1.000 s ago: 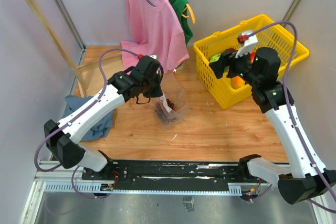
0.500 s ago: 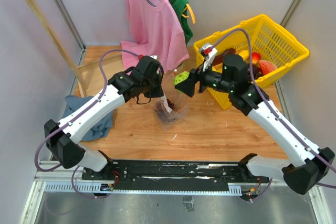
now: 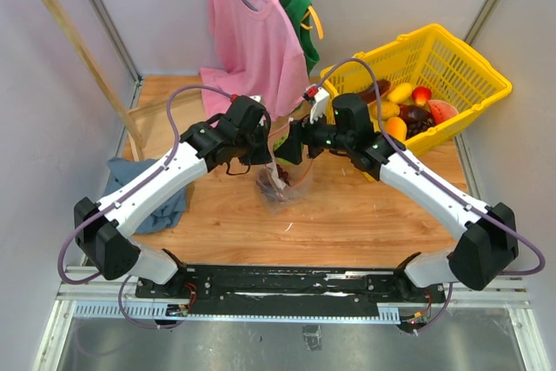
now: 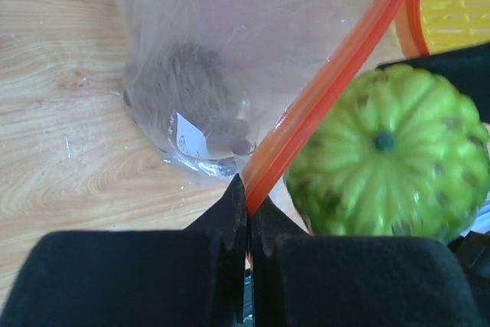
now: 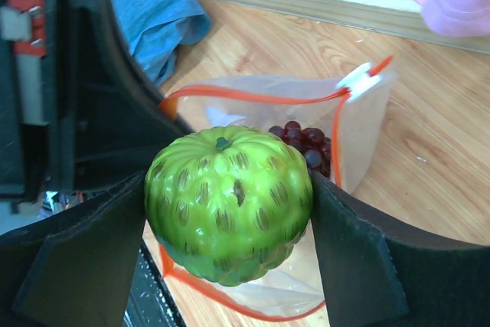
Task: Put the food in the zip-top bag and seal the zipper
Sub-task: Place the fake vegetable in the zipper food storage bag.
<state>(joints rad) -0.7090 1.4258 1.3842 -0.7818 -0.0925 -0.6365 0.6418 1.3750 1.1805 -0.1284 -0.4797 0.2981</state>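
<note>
The clear zip-top bag (image 3: 287,182) stands open on the wooden table, with dark purple grapes (image 5: 302,143) inside. My left gripper (image 4: 249,208) is shut on its red-orange zipper strip (image 4: 329,82) and holds the mouth open; the white tab (image 5: 356,80) is at the strip's far end. My right gripper (image 5: 230,204) is shut on a green bumpy toy fruit (image 5: 228,201), held just above the bag's mouth. The fruit also shows in the left wrist view (image 4: 387,162) and from above (image 3: 283,140).
A yellow mesh basket (image 3: 469,71) at the back right holds several more toy fruits (image 3: 408,110). A pink shirt (image 3: 248,36) hangs from a wooden rack (image 3: 78,49) at the back. A blue cloth (image 3: 165,197) lies at the left.
My right arm has carried the green fruit from the yellow basket leftward to above the open bag. My left gripper has kept its hold on the zipper strip.
</note>
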